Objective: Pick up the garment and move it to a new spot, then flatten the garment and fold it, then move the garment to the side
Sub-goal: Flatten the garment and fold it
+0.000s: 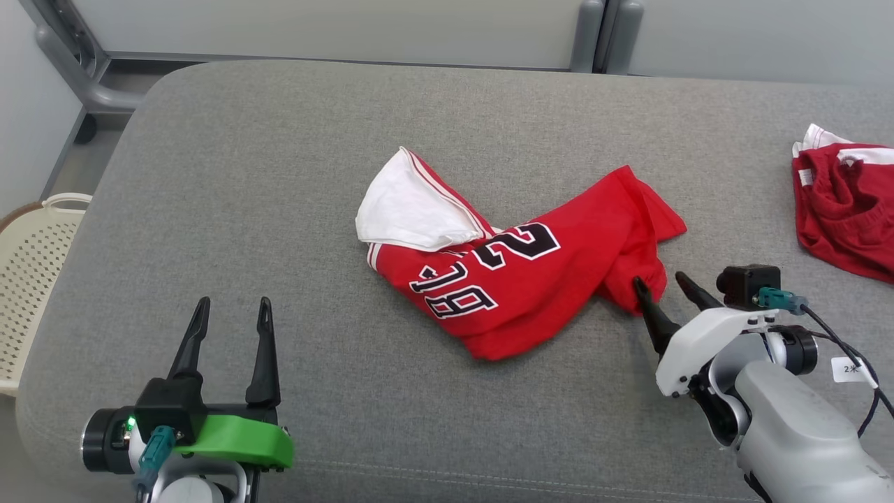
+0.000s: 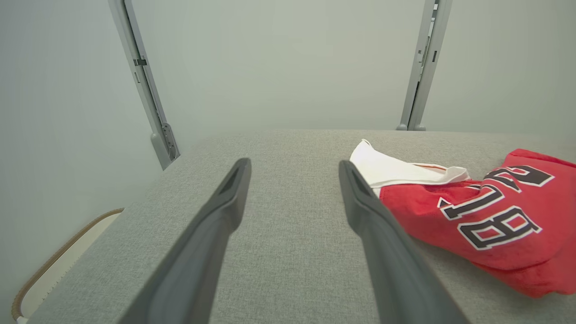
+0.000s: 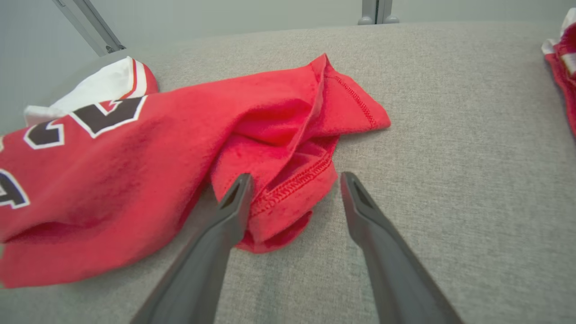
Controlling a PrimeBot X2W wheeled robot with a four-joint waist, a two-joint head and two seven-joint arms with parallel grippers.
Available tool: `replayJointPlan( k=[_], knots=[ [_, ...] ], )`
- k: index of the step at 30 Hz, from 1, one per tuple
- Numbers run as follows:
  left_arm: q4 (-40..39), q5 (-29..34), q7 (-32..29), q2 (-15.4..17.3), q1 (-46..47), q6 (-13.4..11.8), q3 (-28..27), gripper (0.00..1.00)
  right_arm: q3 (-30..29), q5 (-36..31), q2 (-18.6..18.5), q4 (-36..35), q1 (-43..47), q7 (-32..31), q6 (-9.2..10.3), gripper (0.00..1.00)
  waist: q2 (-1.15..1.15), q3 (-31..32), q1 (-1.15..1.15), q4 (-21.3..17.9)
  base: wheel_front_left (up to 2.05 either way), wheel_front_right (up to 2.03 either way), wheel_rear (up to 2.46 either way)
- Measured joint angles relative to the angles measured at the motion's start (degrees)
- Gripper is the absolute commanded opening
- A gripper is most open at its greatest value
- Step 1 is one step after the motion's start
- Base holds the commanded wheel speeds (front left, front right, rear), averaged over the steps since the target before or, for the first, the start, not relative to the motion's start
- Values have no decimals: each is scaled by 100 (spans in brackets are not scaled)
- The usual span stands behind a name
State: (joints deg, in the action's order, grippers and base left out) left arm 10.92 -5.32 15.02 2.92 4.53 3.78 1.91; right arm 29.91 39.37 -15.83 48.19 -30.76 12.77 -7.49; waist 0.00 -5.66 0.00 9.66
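Observation:
A crumpled red garment (image 1: pixel 531 279) with black and white lettering and a white sleeve lies mid-table on the grey cushioned surface (image 1: pixel 279 175). My right gripper (image 1: pixel 660 283) is open at the garment's right end, its left fingertip at the bunched red hem (image 3: pixel 288 198), with a fold of cloth between the two fingers in the right wrist view (image 3: pixel 294 180). My left gripper (image 1: pixel 234 307) is open at the lower left, well clear of the garment (image 2: pixel 486 216), with bare grey fabric between its fingers (image 2: pixel 294 166).
A second red and white garment (image 1: pixel 845 202) lies at the table's right edge, also seen as a second red garment (image 3: pixel 564 67). A cream plastic basket (image 1: pixel 35 279) stands off the table's left side. Grey frame posts (image 1: pixel 601 35) rise behind.

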Motion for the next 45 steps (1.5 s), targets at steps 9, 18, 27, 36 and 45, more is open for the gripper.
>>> replayJointPlan(
  k=[9, 18, 27, 36, 45],
  knots=[
    [-33, 0, 0, 0, 0, -9, 0, 100, 174, 166, 83, 16, -1, 45, 0, 100, 0, -46, 0, 104, 0, 0, 0],
    [-11, -10, 0, -1, 1, -10, 19, 100, 232, 264, 70, 124, 88, 102, 0, 100, 0, -44, 0, 171, 0, 0, 0],
    [-48, -20, 0, -2, -76, -54, -38, 100, -138, -210, -8, -581, 618, 221, 0, 100, 0, 14, 0, 126, 0, 0, 0],
    [-53, -58, 0, -3, -87, -56, 1, 100, -531, -878, 145, -1077, 939, 129, 0, 100, 0, 32, 0, 57, 0, 0, 0],
    [-42, -59, 0, -3, -82, -74, 11, 100, -757, -1351, 314, -869, 852, -52, -1, 100, 0, 17, 0, 131, 0, 0, 0]
  ],
)
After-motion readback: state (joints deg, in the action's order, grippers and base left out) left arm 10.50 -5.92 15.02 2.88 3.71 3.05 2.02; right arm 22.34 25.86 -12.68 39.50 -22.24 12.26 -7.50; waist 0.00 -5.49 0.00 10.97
